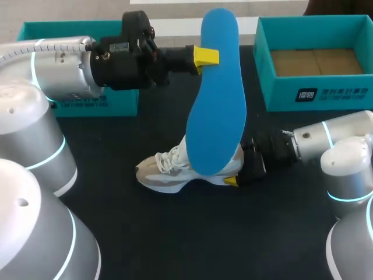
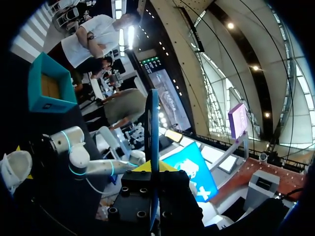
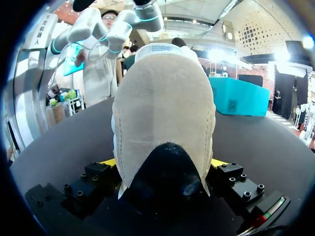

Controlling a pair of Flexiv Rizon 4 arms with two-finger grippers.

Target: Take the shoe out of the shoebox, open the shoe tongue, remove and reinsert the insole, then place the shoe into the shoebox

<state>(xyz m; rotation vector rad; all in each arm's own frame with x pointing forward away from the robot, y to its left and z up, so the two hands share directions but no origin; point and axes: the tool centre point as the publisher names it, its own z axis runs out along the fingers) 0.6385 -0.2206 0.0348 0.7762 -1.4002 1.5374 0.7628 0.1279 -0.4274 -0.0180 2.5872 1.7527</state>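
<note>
While my left gripper [image 1: 202, 57] is closed on the blue insole [image 1: 217, 99], the insole stands almost upright in the upper middle of the frame, its long side turned to the camera. My left arm [image 1: 58, 67] comes in from the upper left. From the left wrist, the insole shows as a thin blue line running out between the two fingers, and both fingers press on it from two sides.

The lower end of the insole hides a part of the shoe [image 1: 169, 172] in the head view; I cannot tell if the two touch. The shoe is white and beige and lies on the black table [image 1: 204, 239], a little below the centre of the frame, with its toe pointing to the left.

My right gripper [image 1: 238, 178] is at the heel of the shoe, right of centre, and my right arm [image 1: 332, 143] enters from the right edge. From the right wrist, the heel fills the space between the fingers, and a yellow tip touches it on each side, so this gripper grips the shoe.

The teal shoebox [image 1: 349, 93] stands open in the upper right corner, well apart from the shoe. A second teal box [image 1: 41, 29] stands in the upper left, partly behind my left arm.
</note>
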